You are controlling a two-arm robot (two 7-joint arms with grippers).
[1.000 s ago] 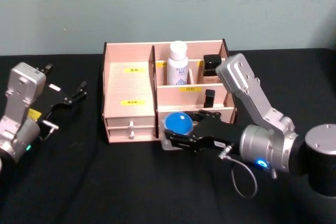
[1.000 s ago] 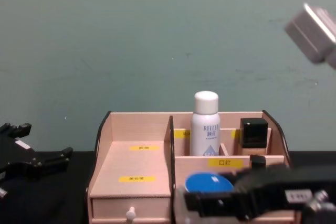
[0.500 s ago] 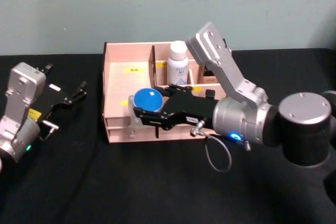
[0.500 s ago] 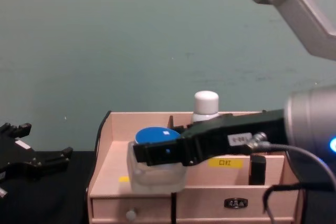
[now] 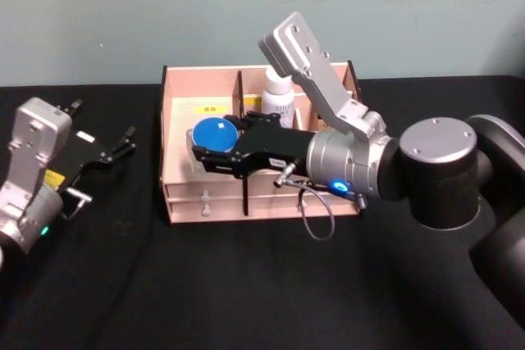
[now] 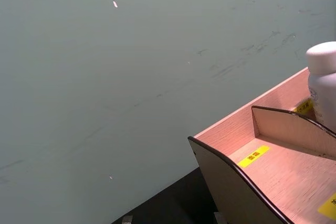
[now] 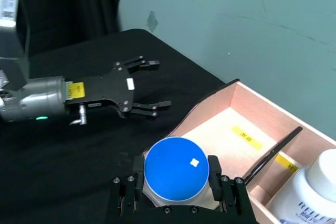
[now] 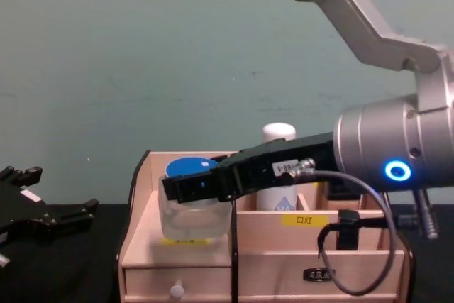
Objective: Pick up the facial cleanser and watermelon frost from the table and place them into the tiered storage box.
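Since the earlier frames the right gripper (image 5: pixel 215 152) has carried the clear round jar with a blue lid (image 5: pixel 210 134) up from the table in front of the drawers and leftward, so that it now hangs over the wide left compartment of the pale wooden stepped storage box (image 5: pixel 179 179).

Head view: the jaws are closed on the jar's sides. A white capped bottle (image 5: pixel 280 97) stands in a rear compartment. The left gripper (image 5: pixel 125 143) is parked well to the left of the box over the black table (image 5: pixel 164 284), its fingers spread and holding nothing.

Chest view: the jar (image 8: pixel 191 204) appears just above the compartment's flat floor; whether it touches cannot be told.

Right wrist view: the black fingers (image 7: pixel 214 177) flank the lid (image 7: pixel 176 169) on both sides, with the box's curved dark-edged side wall (image 7: pixel 199 109) beyond.

Left wrist view: the box's left wall (image 6: pixel 231 182) and yellow labels appear, with the white bottle (image 6: pixel 323 85) behind.

Judgement: the step in hand is placing. It is best done by lowering the jar level until its base rests flat on the compartment's floor, clear of the divider, and only then parting the jaws.
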